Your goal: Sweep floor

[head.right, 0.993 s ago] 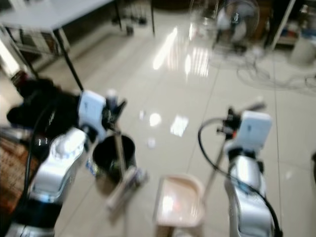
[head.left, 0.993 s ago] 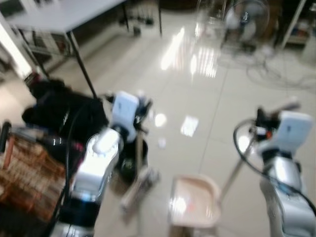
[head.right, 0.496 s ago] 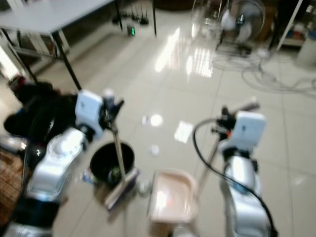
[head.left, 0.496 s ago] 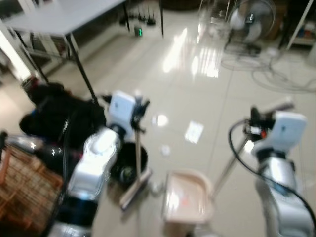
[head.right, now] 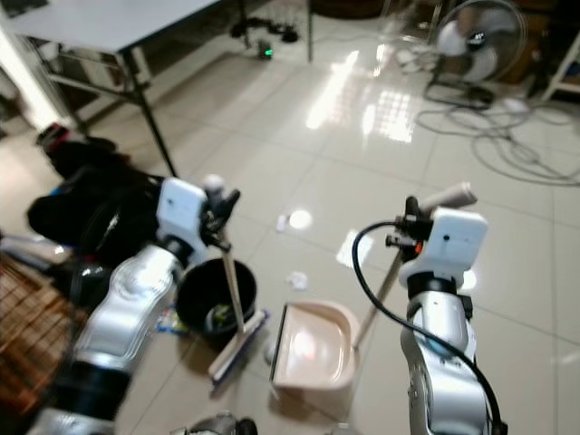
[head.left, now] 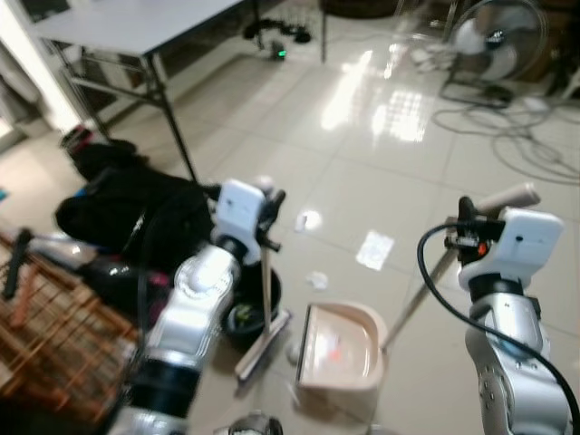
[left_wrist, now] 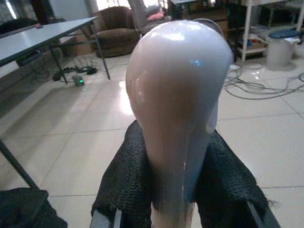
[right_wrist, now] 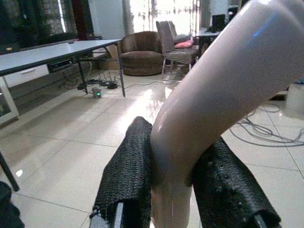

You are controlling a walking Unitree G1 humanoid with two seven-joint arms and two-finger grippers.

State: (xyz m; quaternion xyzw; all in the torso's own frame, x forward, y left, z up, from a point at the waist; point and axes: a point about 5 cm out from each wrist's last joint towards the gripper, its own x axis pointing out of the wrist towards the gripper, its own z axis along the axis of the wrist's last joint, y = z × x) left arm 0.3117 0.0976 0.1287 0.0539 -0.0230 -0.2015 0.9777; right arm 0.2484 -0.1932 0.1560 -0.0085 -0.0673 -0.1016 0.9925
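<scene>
My left gripper [head.left: 268,210] is shut on the top of a pale broom handle [left_wrist: 173,95], with black fingers [left_wrist: 126,190] on either side of it. The broom head [head.left: 263,343] rests on the floor beside a black bin [head.right: 216,294]. A pink dustpan [head.left: 340,344] lies flat to the right of the broom head, its mouth facing it. My right gripper [head.left: 471,228] is shut on the dustpan's long handle [right_wrist: 213,104], which slants up from the pan. One crumpled white scrap [head.left: 317,280] lies on the tiles beyond the pan. Another scrap [head.left: 294,352] sits at its mouth.
A black bag heap [head.left: 127,208] and a wicker basket [head.left: 45,335] crowd the left side. A grey table [head.left: 136,23] stands at the back left. A fan [head.left: 494,36] and loose cables [head.left: 507,136] lie at the back right. Glossy tiles stretch ahead.
The whole picture has shifted and sharpened, so the camera moved. Both grippers keep their hold. The dustpan now sits slightly closer to the broom head.
</scene>
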